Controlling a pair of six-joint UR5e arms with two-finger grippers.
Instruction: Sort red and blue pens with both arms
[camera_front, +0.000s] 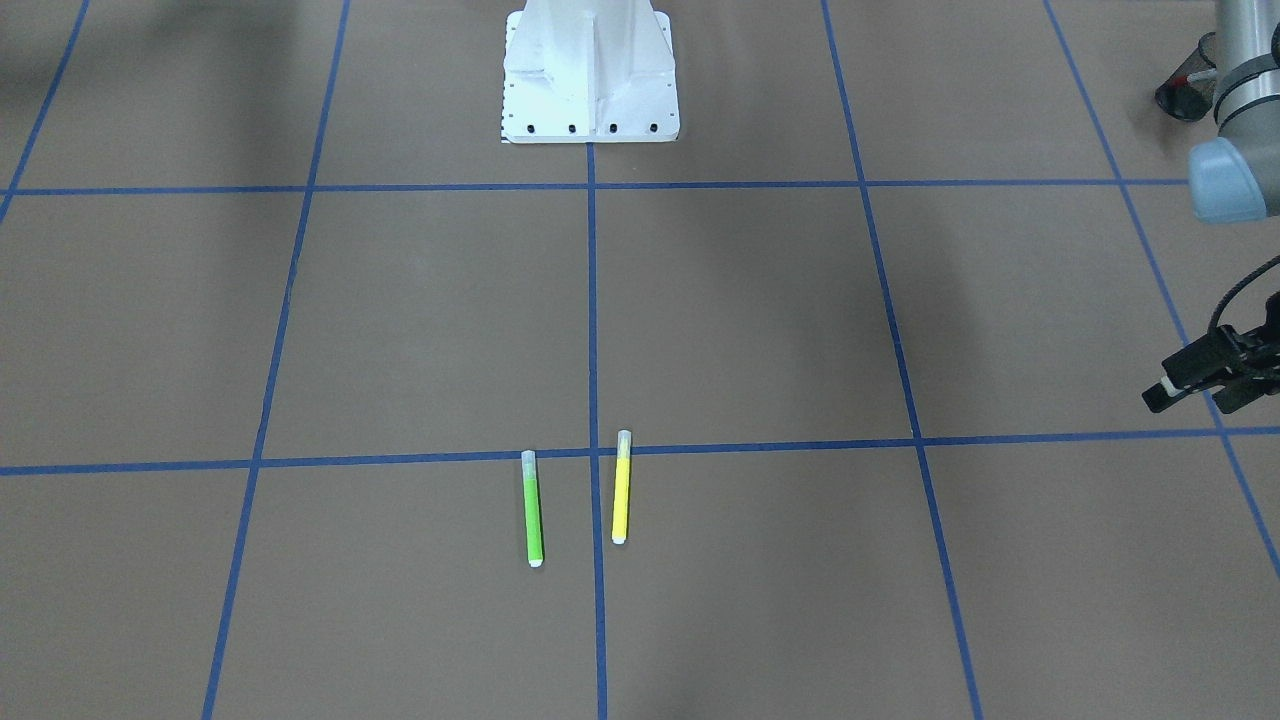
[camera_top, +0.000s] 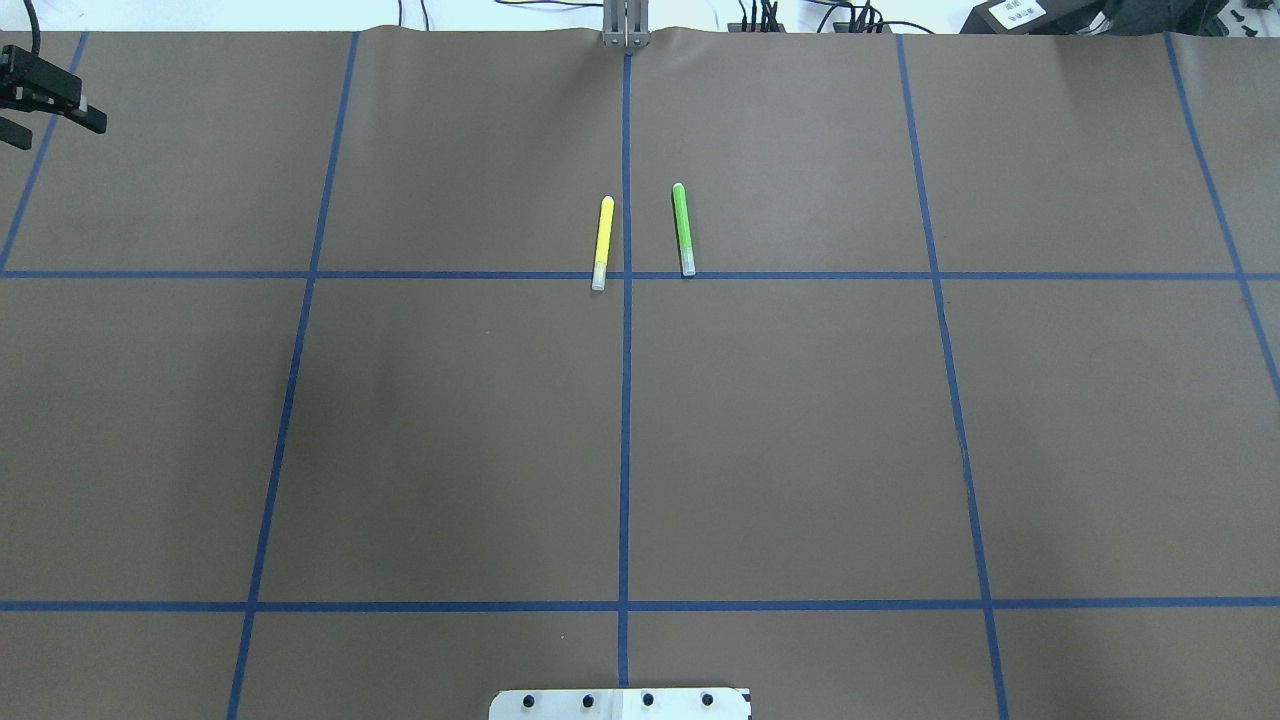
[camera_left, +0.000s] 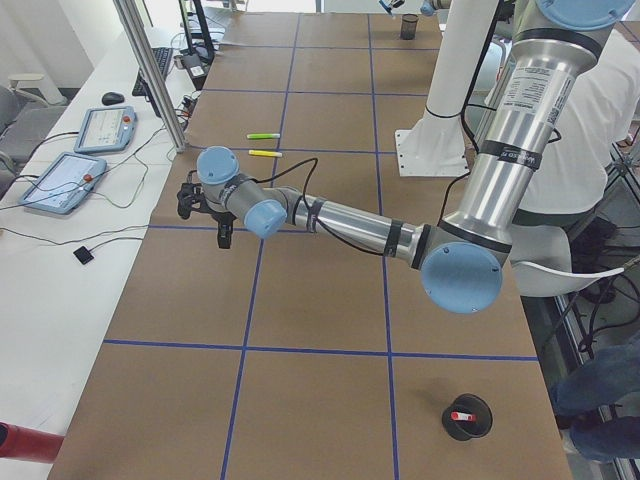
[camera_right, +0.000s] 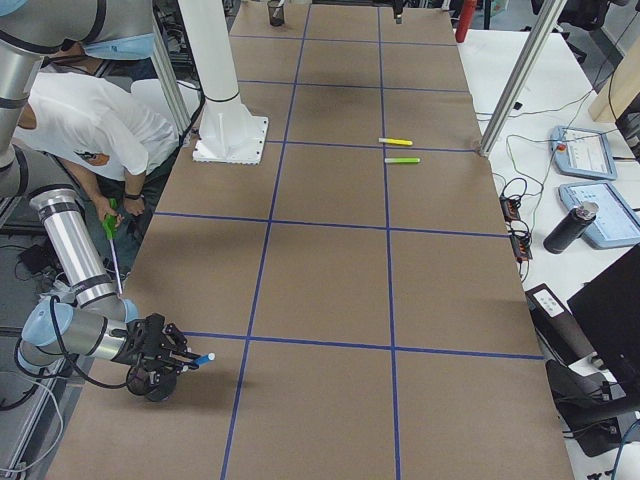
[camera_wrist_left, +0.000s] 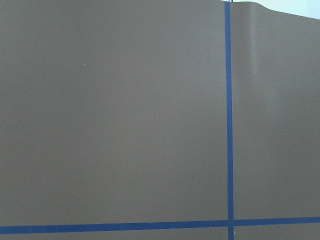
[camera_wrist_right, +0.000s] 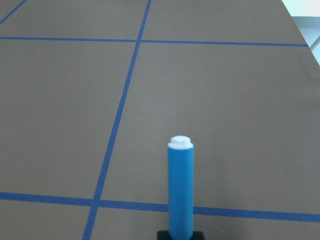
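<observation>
The blue pen (camera_wrist_right: 180, 192) sticks out from my right gripper (camera_right: 176, 357), which is shut on its lower end. That gripper hovers at the table's near corner in the exterior right view, just above a black cup (camera_right: 153, 386). The red pen (camera_left: 461, 415) stands in another black cup (camera_left: 467, 416) on the left end of the table. My left gripper (camera_top: 50, 125) hangs open with nothing in it near the far left corner of the table. In the front-facing view the left gripper (camera_front: 1195, 398) is at the right edge. Its wrist camera shows only bare table.
A green pen (camera_top: 683, 229) and a yellow pen (camera_top: 603, 243) lie side by side near the table's middle line. The white pedestal (camera_front: 590, 70) stands at the robot's side. A person (camera_right: 95, 125) bends beside the table. Tablets (camera_left: 62, 181) lie on the side desk.
</observation>
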